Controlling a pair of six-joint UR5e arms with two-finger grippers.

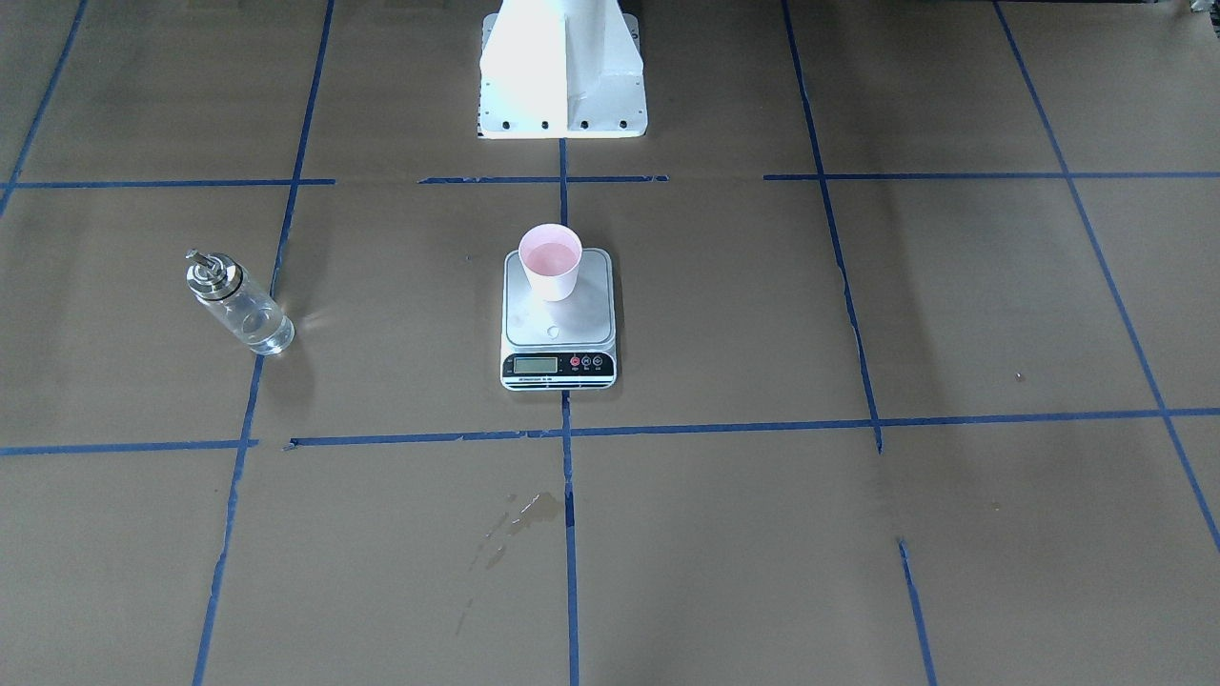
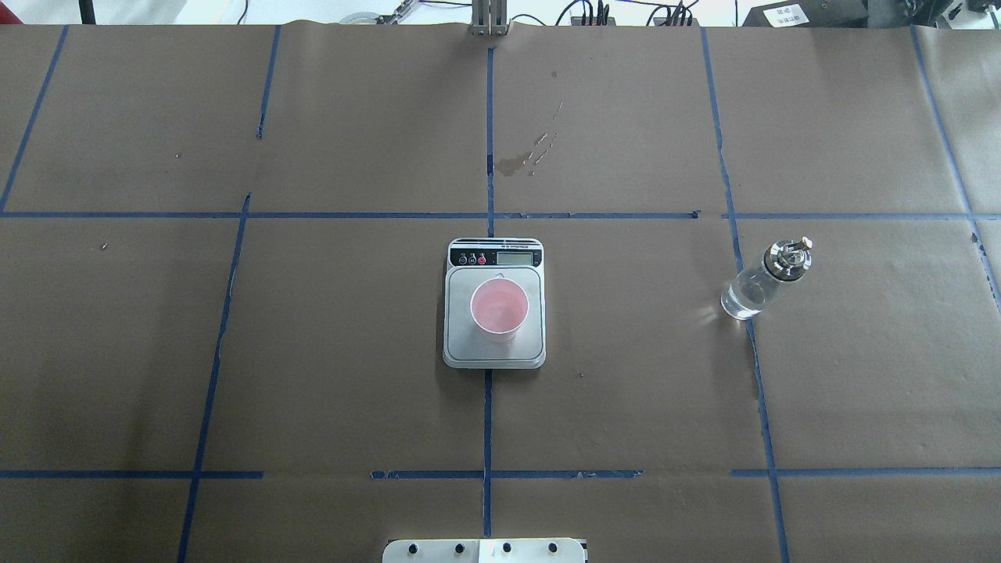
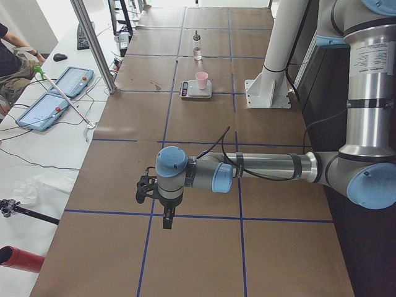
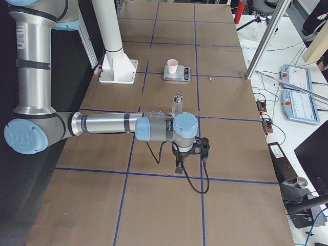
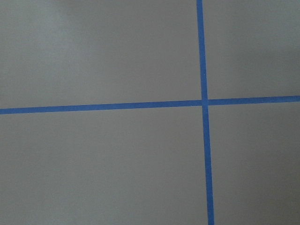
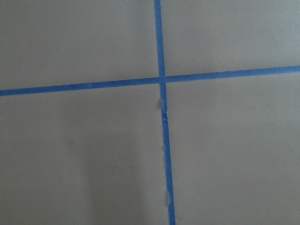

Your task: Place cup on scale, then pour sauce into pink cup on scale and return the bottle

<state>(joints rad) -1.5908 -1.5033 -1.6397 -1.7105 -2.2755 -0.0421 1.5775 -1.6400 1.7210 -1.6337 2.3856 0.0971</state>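
The pink cup (image 1: 550,262) stands upright on the scale (image 1: 562,329), on the half of the platform nearer the robot base; it also shows in the overhead view (image 2: 499,309). The clear glass bottle (image 1: 238,305) with its silver spout cap stands on the paper on the robot's right (image 2: 762,281), with clear sauce in it. Both grippers are far from these things and show only in the side views. The left gripper (image 3: 167,219) points down at the table's left end. The right gripper (image 4: 178,166) points down at the right end, near the bottle (image 4: 178,105). I cannot tell whether either is open or shut.
The robot base (image 1: 562,76) stands behind the scale. A dried stain (image 1: 529,514) marks the brown paper on the operators' side. Blue tape lines grid the table. Tablets (image 3: 62,93) and cables lie on a side bench beyond the table.
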